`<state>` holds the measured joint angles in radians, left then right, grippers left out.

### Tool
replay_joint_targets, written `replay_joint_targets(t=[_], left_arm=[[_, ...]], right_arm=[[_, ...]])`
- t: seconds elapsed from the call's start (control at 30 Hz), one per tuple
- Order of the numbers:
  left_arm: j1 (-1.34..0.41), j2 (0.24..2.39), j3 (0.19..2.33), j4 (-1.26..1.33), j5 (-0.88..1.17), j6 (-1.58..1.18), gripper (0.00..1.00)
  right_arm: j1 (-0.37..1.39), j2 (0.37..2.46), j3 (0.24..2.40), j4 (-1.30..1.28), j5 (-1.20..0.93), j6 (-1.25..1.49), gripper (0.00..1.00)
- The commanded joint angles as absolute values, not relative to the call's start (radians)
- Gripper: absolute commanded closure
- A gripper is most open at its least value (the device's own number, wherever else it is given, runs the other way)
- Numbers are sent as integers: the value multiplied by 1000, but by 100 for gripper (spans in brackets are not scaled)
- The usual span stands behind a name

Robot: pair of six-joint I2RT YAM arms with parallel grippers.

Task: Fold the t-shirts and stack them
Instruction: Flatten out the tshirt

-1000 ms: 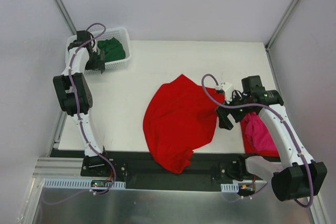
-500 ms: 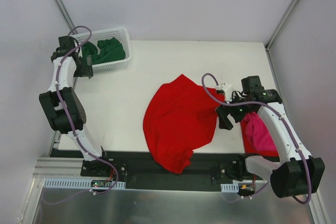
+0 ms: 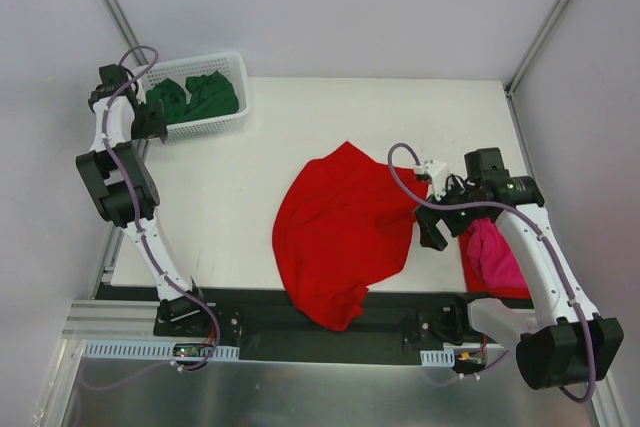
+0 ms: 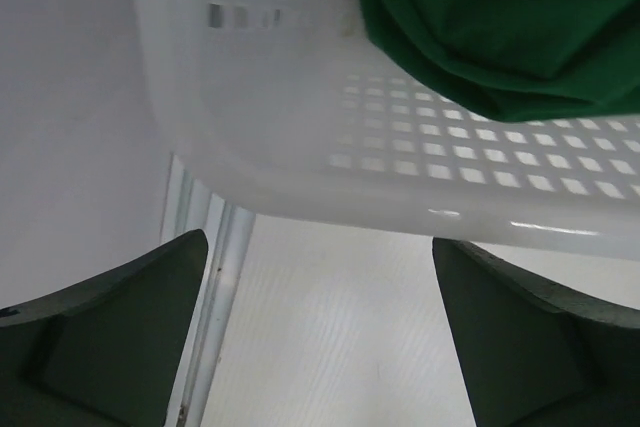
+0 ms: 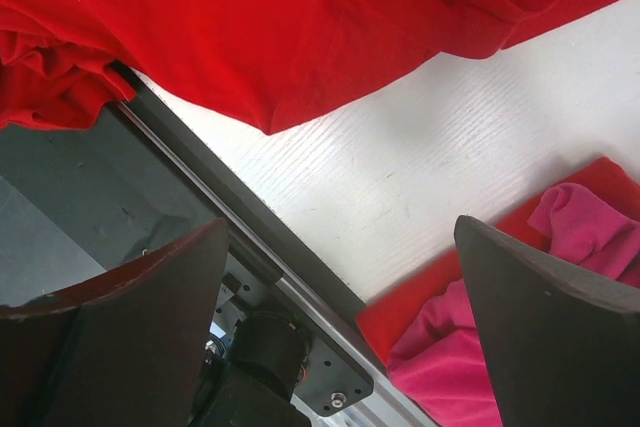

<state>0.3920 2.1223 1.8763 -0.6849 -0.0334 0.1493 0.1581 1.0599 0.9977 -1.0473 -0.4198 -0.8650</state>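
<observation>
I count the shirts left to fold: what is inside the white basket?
Bunched dark green shirts lie in the white basket. Their number is unclear, and anything beneath them is hidden by the cloth.

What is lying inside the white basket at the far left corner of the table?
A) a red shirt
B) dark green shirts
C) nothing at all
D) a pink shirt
B: dark green shirts sit bunched inside the white basket, while the red shirt lies spread on the table.
</observation>
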Motion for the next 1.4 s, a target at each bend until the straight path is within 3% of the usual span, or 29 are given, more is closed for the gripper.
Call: replay_joint_targets(t=[0.0,0.27,0.5,1.03,1.1,1.37], left_arm=[[338,2024,1818,-730,80,143,4],[219,1930,1631,-644,60,141,2],[219,2124,1859,-656,-23,124,2],[227,2278,2260,-676,-101,91,2],[225,2228,2225,-683,-89,59,3],[206,1918,1761,-664,-2,34,4]], right_arm=[[152,1022,1006,-1083,-405,-874,0],[149,1063,1040,-1081,-429,-864,0],[150,1060,1045,-1081,-433,-853,0],[147,1026,1017,-1080,-407,-854,0],[147,1023,1011,-1081,-402,-856,0],[141,1003,982,-1063,-402,-871,0]])
